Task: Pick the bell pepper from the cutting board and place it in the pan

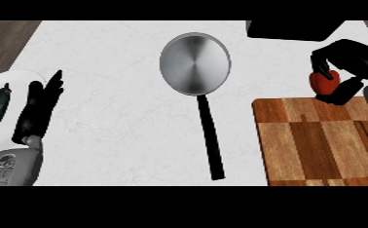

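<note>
The right robot hand curls round the red bell pepper, apparently lifted just past the cutting board's far edge, ready to carry it left. The pan sits bare on the desk, handle toward the robot. The left robot hand rests open at the left edge, uninvolved.

One head view looks steeply down on the counter, forearms entering from its left and right edges.

I see a glossy red bell pepper against my black right robot hand. The round steel pan is brushed silver with a black handle. The checkered wooden cutting board shows light and dark brown blocks on the white marbled surface.
</note>
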`<action>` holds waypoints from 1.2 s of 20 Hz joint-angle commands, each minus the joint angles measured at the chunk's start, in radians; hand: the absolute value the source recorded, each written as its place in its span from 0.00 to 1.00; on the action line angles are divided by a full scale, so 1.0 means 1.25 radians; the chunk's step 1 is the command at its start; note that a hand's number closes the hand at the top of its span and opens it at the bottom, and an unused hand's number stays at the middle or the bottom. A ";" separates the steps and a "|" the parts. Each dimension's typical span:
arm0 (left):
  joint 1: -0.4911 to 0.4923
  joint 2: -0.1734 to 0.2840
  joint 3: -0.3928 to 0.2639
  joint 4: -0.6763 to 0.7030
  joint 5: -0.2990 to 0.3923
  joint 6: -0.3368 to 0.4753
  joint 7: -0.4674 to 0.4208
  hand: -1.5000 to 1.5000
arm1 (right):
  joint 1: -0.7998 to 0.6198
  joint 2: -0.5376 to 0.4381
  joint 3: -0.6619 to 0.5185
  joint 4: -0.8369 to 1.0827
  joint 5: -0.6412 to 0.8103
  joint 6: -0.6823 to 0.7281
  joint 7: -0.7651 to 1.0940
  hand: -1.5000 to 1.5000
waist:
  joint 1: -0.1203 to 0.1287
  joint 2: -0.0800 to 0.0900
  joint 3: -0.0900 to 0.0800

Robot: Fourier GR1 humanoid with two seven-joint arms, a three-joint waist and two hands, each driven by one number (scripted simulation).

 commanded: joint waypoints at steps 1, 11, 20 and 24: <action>-0.011 -0.015 -0.011 -0.021 -0.008 0.014 0.025 0.50 | -0.081 0.023 -0.074 0.057 -0.066 -0.087 -0.103 1.00 | -0.005 -0.004 0.001; 0.032 -0.018 0.008 -0.029 0.006 0.005 0.006 0.50 | -0.260 0.097 -0.146 0.270 -0.138 -0.109 -0.231 1.00 | -0.022 -0.010 -0.002; 0.007 -0.018 -0.005 -0.015 -0.030 0.017 0.006 0.50 | -0.388 0.273 -0.162 0.363 -0.160 -0.108 -0.073 1.00 | -0.019 -0.007 -0.003; 0.012 -0.003 0.022 0.002 -0.005 -0.003 -0.013 0.50 | -0.466 0.348 -0.169 0.403 -0.169 -0.081 0.027 1.00 | -0.016 -0.006 -0.004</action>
